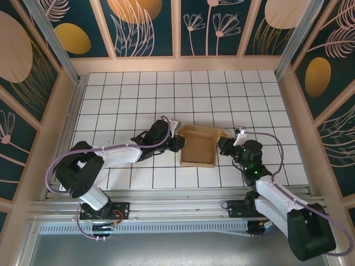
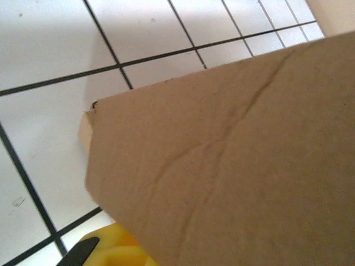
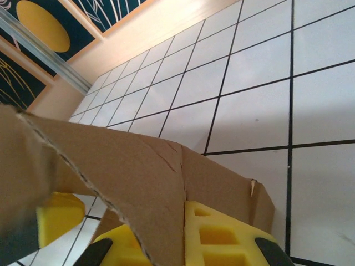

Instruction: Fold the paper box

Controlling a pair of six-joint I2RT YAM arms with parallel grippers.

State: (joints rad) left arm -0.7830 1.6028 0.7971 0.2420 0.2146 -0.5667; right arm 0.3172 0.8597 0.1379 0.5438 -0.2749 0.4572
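Note:
The paper box (image 1: 198, 147) is a shallow brown cardboard tray in the middle of the tiled table, with its far flap (image 1: 202, 131) still raised. My left gripper (image 1: 178, 143) is at the box's left wall. In the left wrist view the cardboard (image 2: 233, 166) runs straight into the jaws, and one yellow finger (image 2: 108, 252) shows beneath it. My right gripper (image 1: 222, 145) is at the box's right wall. There, a torn-edged flap (image 3: 122, 177) is pinched between the two yellow fingers (image 3: 233, 238), shut on it.
The white gridded table (image 1: 138, 94) is walled by patterned panels on the left, the right and the far side. An aluminium rail (image 1: 166, 208) carrying both arm bases runs along the near edge. Purple cables loop beside each arm.

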